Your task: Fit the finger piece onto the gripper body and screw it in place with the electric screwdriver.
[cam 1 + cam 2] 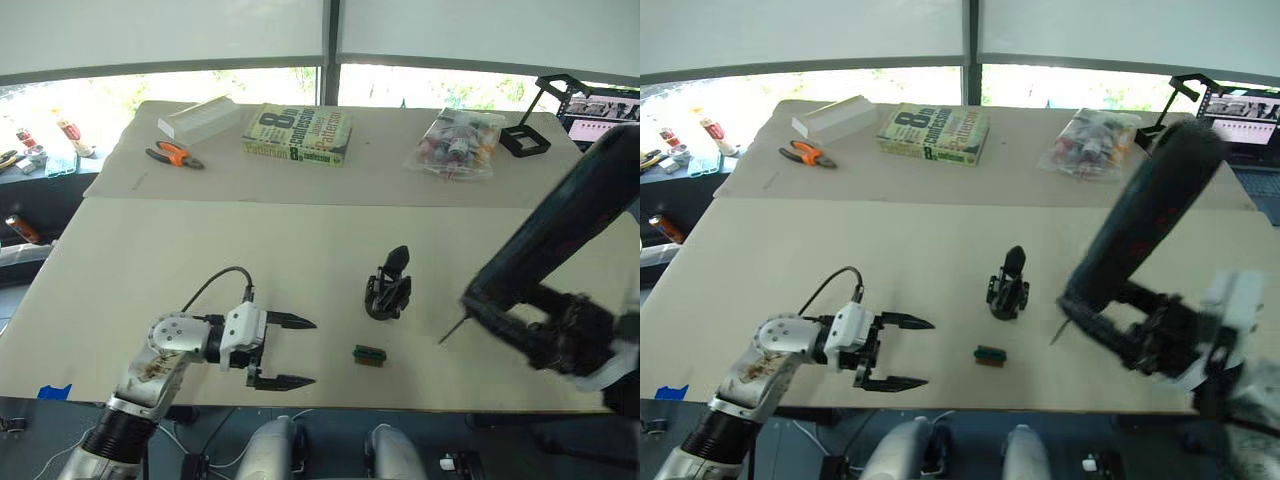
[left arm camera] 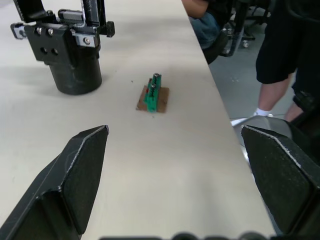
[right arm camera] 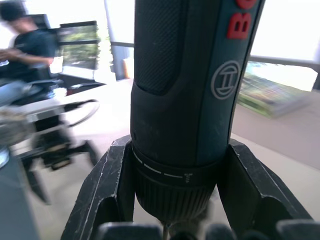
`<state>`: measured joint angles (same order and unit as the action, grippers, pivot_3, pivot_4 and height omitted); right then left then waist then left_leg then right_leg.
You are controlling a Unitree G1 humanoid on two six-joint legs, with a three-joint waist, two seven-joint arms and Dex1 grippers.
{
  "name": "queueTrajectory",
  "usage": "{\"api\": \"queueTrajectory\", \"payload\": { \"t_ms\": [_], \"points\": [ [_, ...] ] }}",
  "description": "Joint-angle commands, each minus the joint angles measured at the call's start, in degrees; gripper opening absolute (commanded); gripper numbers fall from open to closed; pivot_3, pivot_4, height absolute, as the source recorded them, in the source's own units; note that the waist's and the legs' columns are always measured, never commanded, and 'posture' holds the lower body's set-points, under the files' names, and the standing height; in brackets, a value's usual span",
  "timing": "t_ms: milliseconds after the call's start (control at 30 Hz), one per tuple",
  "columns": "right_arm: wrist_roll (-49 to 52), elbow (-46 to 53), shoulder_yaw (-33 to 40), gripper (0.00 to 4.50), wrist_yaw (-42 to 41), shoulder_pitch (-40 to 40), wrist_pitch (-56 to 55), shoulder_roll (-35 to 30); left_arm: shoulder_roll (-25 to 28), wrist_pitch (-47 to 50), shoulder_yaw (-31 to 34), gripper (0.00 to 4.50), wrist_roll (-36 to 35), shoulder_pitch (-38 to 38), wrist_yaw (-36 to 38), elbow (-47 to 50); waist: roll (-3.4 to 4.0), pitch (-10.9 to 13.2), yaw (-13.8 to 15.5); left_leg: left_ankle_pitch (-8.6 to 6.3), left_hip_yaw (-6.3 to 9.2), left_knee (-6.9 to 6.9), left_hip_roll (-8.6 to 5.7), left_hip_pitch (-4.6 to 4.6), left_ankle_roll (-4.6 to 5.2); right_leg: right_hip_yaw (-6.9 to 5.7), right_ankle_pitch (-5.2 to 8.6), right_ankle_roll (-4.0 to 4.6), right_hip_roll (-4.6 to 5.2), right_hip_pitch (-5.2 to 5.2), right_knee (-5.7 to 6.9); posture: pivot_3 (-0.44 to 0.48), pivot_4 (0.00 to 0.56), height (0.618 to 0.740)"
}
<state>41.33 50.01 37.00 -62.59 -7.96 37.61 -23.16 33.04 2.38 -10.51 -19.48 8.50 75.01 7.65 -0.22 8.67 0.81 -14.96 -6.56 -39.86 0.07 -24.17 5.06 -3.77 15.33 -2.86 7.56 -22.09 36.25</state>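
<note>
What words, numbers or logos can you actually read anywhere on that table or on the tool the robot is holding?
"8": large numeral on the cover of the book at the far side of the table; the smaller words beside it include "confession".
"BO": red letters, cut off at the picture's edge, on the electric screwdriver held in the right pincer.
A round emblem below those letters: a logo, no text.
Laptop screen: too small to read.

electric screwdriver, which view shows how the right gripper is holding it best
The right wrist view: the electric screwdriver fills the picture, its collar clamped between the right gripper fingers. The eye views show its whole length, tilted, its bit tip above the table, right of the gripper body.
</note>
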Motion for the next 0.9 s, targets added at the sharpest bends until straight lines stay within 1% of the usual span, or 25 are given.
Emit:
{"api": "queueTrajectory", "payload": {
  "t_ms": [33,100,167,300,433,500,667,900],
  "points": [
    [-2.33,0.09,-8.31,1.93,-1.95,-0.35,-10.65,1.16,-1.37,0.25,-1.73,4.5,1.28,1.41,-2.42,0.94,0.0,0.0,-0.08,0.0,0.0,-0.01,0.0,0.0,0.0,0.0,0.0,0.0,-0.01,-0.01,0.03,0.0,0.15,0.74],
    [-3.81,-1.67,-11.98,1.93,-2.3,-0.16,-14.84,1.19,-2.14,-0.6,-3.27,4.5,2.95,2.0,-3.16,0.39,0.0,0.0,-0.03,0.0,0.0,-0.04,-0.01,0.01,0.0,0.0,0.0,0.0,-0.01,-0.02,0.07,0.0,0.15,0.74],
    [-3.7,-2.93,-14.31,1.93,-2.21,-0.3,-16.48,0.37,-2.72,-0.73,-4.69,4.5,4.05,2.41,-3.65,-0.15,0.0,0.0,0.0,0.0,0.0,-0.05,-0.01,0.01,0.01,-0.01,0.0,0.0,-0.01,-0.01,0.06,0.0,0.15,0.74],
    [-5.77,-6.39,-18.35,1.93,-1.93,0.51,-21.73,-0.77,-5.94,-0.66,-8.2,4.5,7.39,4.11,-6.87,-1.94,0.0,0.0,0.04,0.0,0.0,-0.05,-0.03,0.01,0.02,-0.02,0.0,0.0,-0.01,0.0,0.04,0.0,0.15,0.74],
    [-6.25,-8.08,-20.51,1.93,-1.38,0.98,-24.57,-2.5,-9.32,0.11,-10.18,4.5,9.54,5.99,-10.03,-4.43,-0.01,0.0,0.11,0.0,0.0,-0.06,-0.03,0.0,0.02,-0.02,0.0,0.0,-0.01,0.0,0.06,0.0,0.15,0.74],
    [-6.35,-8.53,-21.45,1.93,-0.65,1.07,-25.4,-3.2,-10.51,-0.79,-11.48,4.5,10.38,6.72,-10.09,-5.93,-0.01,0.0,0.11,0.0,0.0,-0.06,-0.02,0.0,0.02,-0.02,0.0,0.0,-0.01,-0.02,0.08,0.0,0.15,0.74],
    [-6.15,-9.11,-23.12,1.93,1.37,1.48,-26.54,-4.59,-12.05,-2.53,-13.67,4.5,11.68,7.79,-9.66,-8.57,-0.01,0.0,0.09,0.0,0.0,-0.05,-0.01,0.0,0.03,-0.02,0.0,0.01,-0.01,-0.03,0.07,0.0,0.15,0.74],
    [-8.41,-12.31,-25.74,1.93,2.05,2.48,-29.39,-6.14,-14.4,-4.41,-14.53,4.5,13.36,9.17,-11.25,-12.46,-0.01,0.0,0.51,-0.04,0.01,-0.15,-0.01,0.0,0.09,-0.02,0.0,0.01,0.02,0.03,0.08,0.0,0.15,0.74]
  ]
}}
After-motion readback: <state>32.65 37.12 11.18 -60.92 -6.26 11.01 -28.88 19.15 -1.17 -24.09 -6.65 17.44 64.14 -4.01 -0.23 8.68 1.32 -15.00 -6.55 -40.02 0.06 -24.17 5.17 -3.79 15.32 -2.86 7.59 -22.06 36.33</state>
